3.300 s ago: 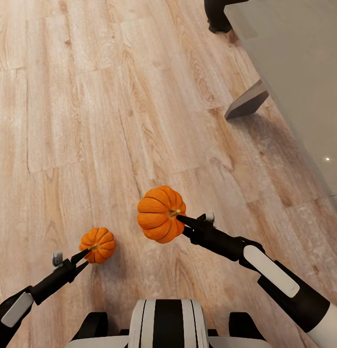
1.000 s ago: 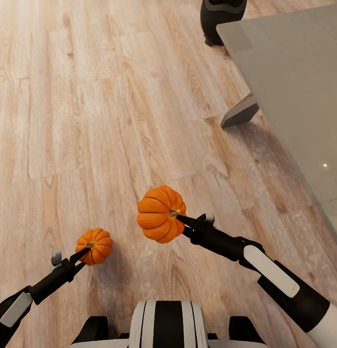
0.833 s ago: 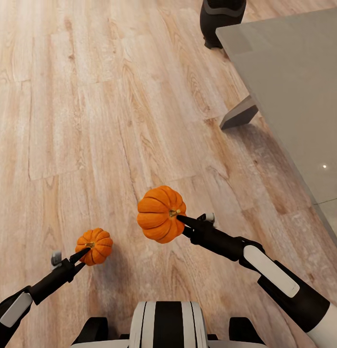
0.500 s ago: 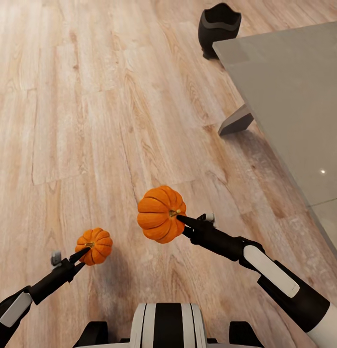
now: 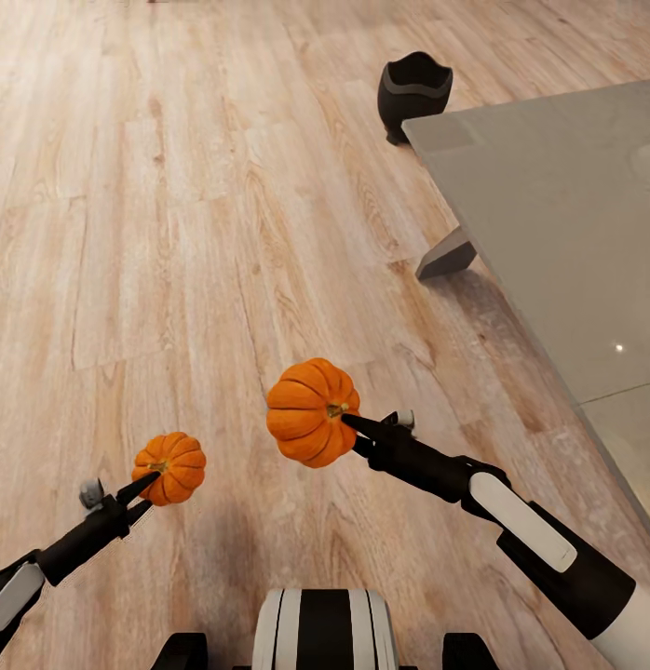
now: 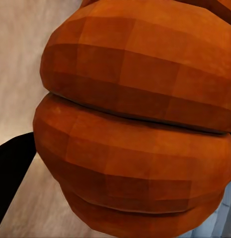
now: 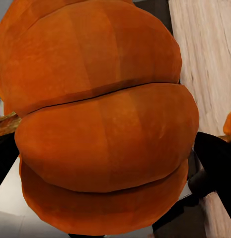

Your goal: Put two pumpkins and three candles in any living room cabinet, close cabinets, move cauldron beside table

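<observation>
Two orange ribbed pumpkins are carried above the wood-plank floor. My right gripper (image 5: 346,423) is shut on the larger-looking pumpkin (image 5: 308,411) at its stem, near the middle of the head view. My left gripper (image 5: 148,481) is shut on the other pumpkin (image 5: 171,466) at lower left. Ribbed orange skin of one pumpkin (image 6: 135,119) sits close against the left wrist camera, and the other pumpkin (image 7: 100,124) against the right wrist camera. The black cauldron (image 5: 414,93) stands on the floor at the far corner of the grey glass-topped table (image 5: 558,223).
The table takes up the right side of the head view, with one slanted grey leg (image 5: 447,256) under its near-left edge. Open plank floor (image 5: 176,233) stretches ahead and to the left. My striped base (image 5: 322,633) shows at the bottom.
The view has shifted, so the cauldron and table now sit lower and more fully in frame. My left arm with its pumpkin has drifted a little toward the left; the right arm holds its pose.
</observation>
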You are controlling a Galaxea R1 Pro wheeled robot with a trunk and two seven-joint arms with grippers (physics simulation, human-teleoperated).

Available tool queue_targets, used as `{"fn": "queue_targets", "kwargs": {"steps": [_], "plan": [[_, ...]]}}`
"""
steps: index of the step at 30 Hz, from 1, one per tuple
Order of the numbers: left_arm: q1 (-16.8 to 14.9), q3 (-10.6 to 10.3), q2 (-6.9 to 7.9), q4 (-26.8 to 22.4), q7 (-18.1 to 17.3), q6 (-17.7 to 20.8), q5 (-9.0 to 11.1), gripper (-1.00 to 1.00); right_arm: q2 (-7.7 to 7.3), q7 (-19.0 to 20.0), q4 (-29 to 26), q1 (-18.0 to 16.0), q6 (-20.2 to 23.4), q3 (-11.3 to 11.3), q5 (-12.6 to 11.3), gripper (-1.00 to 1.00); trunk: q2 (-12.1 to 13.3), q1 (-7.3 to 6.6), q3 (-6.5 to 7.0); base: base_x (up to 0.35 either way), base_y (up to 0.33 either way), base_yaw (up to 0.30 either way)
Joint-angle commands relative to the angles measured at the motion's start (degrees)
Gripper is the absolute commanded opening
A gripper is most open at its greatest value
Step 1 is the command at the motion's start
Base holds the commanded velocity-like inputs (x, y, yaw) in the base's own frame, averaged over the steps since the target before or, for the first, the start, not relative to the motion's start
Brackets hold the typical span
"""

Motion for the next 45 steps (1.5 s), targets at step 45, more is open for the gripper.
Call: {"fn": "queue_targets", "kwargs": {"steps": [45], "plan": [[0.4, -0.09, 1.81, -0.51, -11.78, 6.46, -0.12, -1.0, 0.75, -4.4, 10.88, -0.07, -0.7, -0.07, -0.1, -1.0, 0.39, -0.78, 6.62, 0.0, 0.046, 0.0]]}}
